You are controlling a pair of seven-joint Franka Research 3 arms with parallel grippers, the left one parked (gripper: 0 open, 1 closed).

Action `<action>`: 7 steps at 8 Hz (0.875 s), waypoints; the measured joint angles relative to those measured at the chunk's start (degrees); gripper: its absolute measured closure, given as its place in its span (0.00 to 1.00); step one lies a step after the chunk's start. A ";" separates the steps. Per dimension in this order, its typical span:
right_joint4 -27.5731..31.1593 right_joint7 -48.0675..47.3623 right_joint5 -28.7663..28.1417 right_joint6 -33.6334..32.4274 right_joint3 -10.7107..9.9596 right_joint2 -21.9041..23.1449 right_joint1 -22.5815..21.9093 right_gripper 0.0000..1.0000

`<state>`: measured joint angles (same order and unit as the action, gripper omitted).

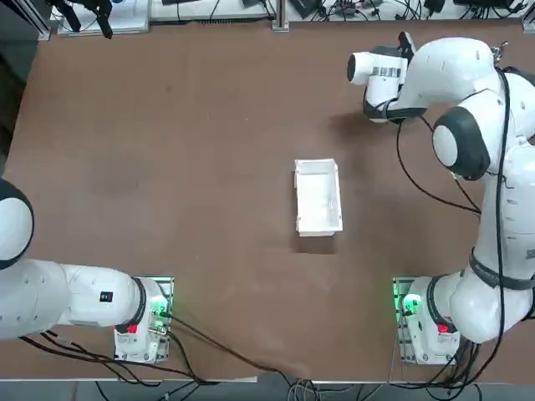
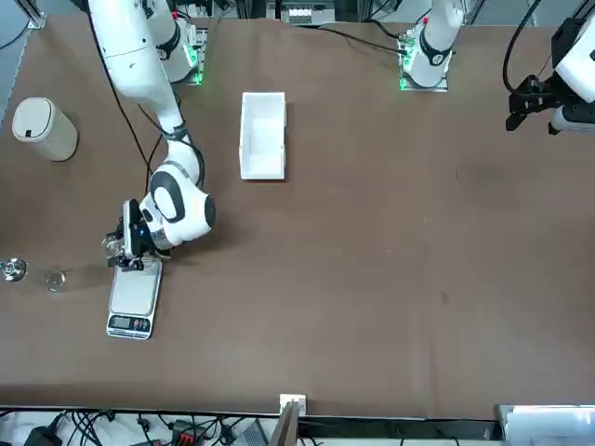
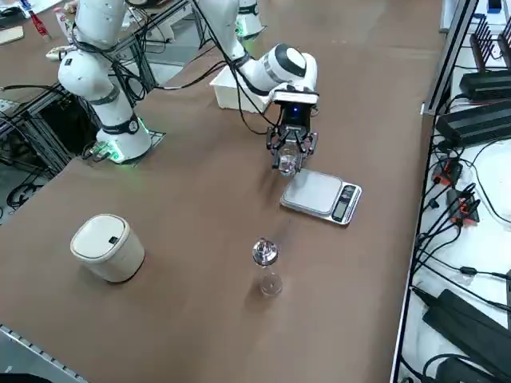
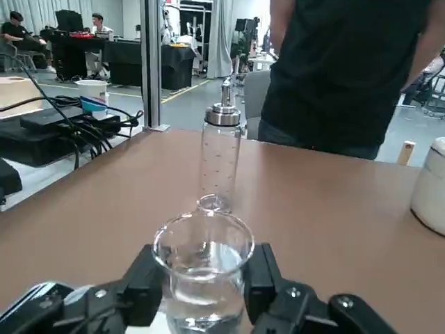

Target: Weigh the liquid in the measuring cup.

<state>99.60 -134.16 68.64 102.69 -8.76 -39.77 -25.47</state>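
My end effector (image 4: pixel 203 287) pinches the cup (image 4: pixel 202 268) between its two fingers (image 4: pixel 142 285); liquid shows inside. I hold it at the near end of the scale (image 3: pixel 321 195), well above the worktop (image 3: pixel 200 239) rather than on the platform. So the pickup looks done; what is left is to set the cup on the scale, let go and get the reading. The scale lies toward the worktop's far right corner.

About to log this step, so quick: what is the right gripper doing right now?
Right gripper: shut on the measuring cup, which holds clear liquid, at the edge of the scale.
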 joint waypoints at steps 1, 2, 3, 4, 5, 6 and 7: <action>-1.31 0.01 0.17 0.67 0.00 -0.92 0.26 0.39; -3.41 0.02 0.19 1.36 0.01 -2.51 0.29 0.39; -5.68 0.03 0.21 2.41 0.01 -4.39 0.33 0.39; -8.07 0.03 0.21 3.17 0.01 -6.39 0.39 0.39; -10.55 0.03 0.22 3.76 0.01 -8.32 0.51 0.39; -12.66 0.03 0.22 4.57 0.01 -10.08 0.78 0.39; -13.97 0.03 0.23 5.77 0.00 -11.46 1.26 0.39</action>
<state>85.63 -134.13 68.87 108.45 -8.76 -51.23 -24.21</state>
